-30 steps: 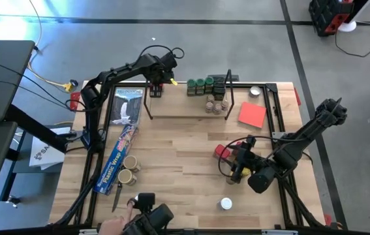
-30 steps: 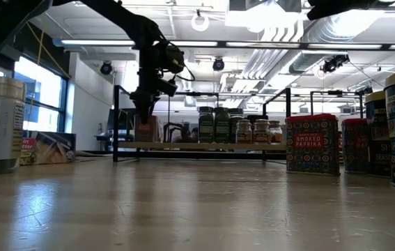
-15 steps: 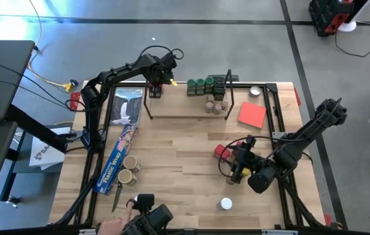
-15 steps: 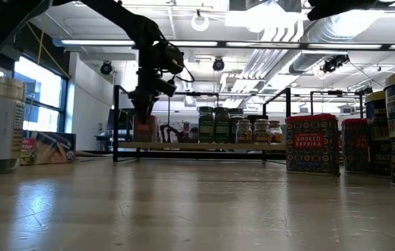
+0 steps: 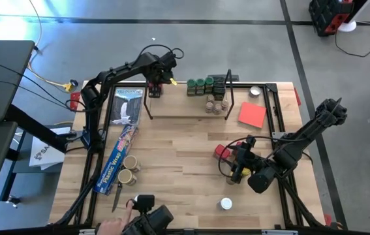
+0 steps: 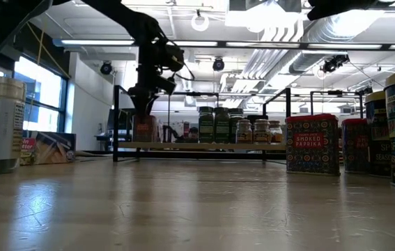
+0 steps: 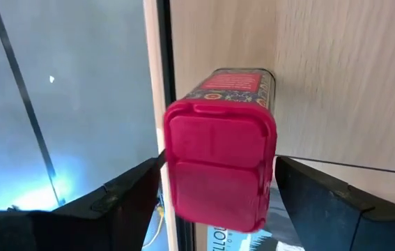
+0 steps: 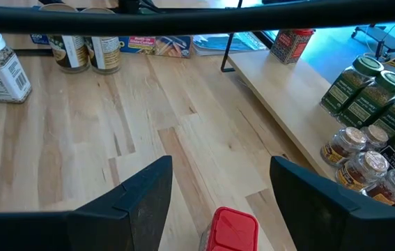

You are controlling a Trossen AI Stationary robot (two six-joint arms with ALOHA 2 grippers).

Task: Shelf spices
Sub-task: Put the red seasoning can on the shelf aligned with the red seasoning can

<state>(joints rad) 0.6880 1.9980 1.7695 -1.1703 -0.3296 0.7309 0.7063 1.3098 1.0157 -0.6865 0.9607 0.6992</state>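
The shelf (image 5: 185,109), a light-wood board with black wire uprights, stands at the table's far side. At its left end a red tin (image 7: 218,139) stands upright on its base. My left gripper (image 7: 218,160) is open above it, one finger on each side of its lid. Green-lidded jars (image 5: 200,85) and tan-lidded jars (image 5: 216,104) stand at the shelf's right end. My right gripper (image 8: 221,164) hovers open over the table's right middle, above another red tin (image 8: 233,226) that stands on the table. My left gripper comes from above, pointing steeply down, with its fingers (image 7: 138,188) beside the two sides of the red tin's lid (image 7: 176,150). I cannot tell whether they touch it. The tin stands upright on the shelf board (image 6: 183,146).
A long blue plastic-wrap box (image 5: 118,160) and two gold-lidded jars (image 5: 130,170) lie at the near left. A white-lidded jar (image 5: 226,204) stands at the near right and a flat red sheet (image 5: 252,114) at the far right. A person's hand (image 5: 113,225) shows at the near edge.
In the low view the red tin on the shelf's left end shows more fully under my left gripper than a second ago. The tin stands where it was.
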